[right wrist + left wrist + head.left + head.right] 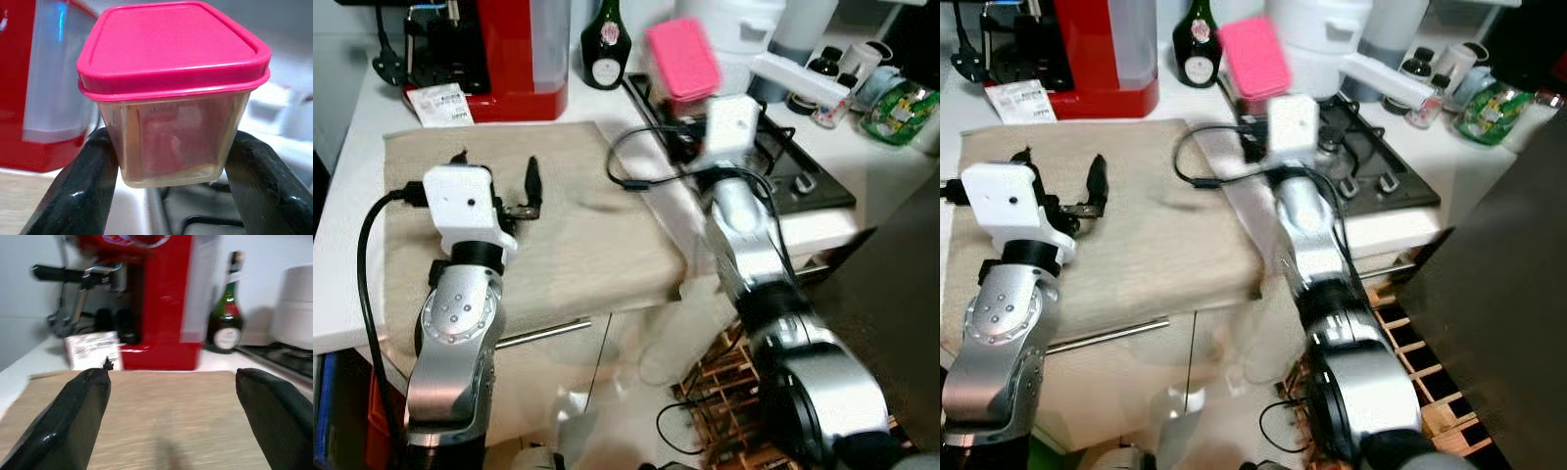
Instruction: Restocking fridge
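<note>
We're in a home kitchen — a white worktop point(342, 186) carries a red coffee machine point(504, 54), a dark green bottle point(605, 44) beside it, and a black gas hob point(783, 162) set into the counter. Jars and small bottles point(832, 83) crowd the far corner — and below, what looks like a wooden rack point(729, 382).

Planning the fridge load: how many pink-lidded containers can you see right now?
1. The pink-lidded container is clamped in the right gripper, raised over the stove's edge, near the green bottle. Others may be hidden behind the appliances at the back.
</note>
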Robot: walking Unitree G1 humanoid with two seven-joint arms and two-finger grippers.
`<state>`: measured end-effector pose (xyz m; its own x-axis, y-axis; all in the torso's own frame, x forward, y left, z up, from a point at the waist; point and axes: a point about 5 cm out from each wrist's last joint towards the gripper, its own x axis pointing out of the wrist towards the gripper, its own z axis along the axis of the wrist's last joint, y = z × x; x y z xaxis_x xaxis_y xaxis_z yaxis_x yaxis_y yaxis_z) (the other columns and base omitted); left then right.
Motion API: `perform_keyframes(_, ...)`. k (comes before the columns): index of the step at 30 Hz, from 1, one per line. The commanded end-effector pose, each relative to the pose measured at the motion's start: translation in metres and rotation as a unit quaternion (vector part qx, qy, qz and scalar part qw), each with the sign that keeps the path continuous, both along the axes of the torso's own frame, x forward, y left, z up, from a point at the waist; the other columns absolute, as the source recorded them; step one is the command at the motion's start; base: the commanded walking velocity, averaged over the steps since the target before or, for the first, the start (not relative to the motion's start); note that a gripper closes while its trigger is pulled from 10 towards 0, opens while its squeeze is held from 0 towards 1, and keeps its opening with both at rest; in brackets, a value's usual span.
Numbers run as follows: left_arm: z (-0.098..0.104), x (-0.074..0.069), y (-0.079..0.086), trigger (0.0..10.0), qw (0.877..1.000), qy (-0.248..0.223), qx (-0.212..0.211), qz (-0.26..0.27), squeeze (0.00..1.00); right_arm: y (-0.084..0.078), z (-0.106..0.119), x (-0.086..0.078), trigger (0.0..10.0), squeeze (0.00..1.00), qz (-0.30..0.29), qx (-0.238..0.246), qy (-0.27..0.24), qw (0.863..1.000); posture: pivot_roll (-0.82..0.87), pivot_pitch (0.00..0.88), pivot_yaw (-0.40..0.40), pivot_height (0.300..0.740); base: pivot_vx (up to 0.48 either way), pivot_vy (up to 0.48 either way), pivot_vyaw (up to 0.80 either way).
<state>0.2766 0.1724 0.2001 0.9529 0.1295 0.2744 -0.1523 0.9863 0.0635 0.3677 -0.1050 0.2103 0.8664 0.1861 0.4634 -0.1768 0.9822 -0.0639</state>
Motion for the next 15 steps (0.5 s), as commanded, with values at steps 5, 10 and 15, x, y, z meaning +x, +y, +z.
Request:
perform_keyframes(5, -0.023, 0.014, -0.002, 10.0, 0.998, 0.02, 0.061, 0.024, 0.0, -0.016, -0.027, -0.017, 0.0, 0.0, 0.024, -0.008, 0.023, 0.999, 0.09, 0.0, -0.109, 0.74, 0.0, 0.0, 0.0)
perform_keyframes(10, -0.013, 0.017, -0.006, 10.0, 0.998, -0.001, 0.058, 0.009, 0.0, -0.013, -0.042, -0.024, 0.0, 0.0, 0.027, -0.008, 0.054, 0.998, 0.07, 0.0, -0.087, 0.74, 0.0, 0.0, 0.0)
perform_keyframes(15, -0.002, 0.02, -0.014, 10.0, 0.993, -0.006, 0.113, -0.043, 0.0, -0.022, -0.055, -0.033, 0.0, 0.0, -0.002, 0.012, 0.081, 0.997, 0.06, 0.0, -0.003, 0.74, 0.0, 0.0, 0.0)
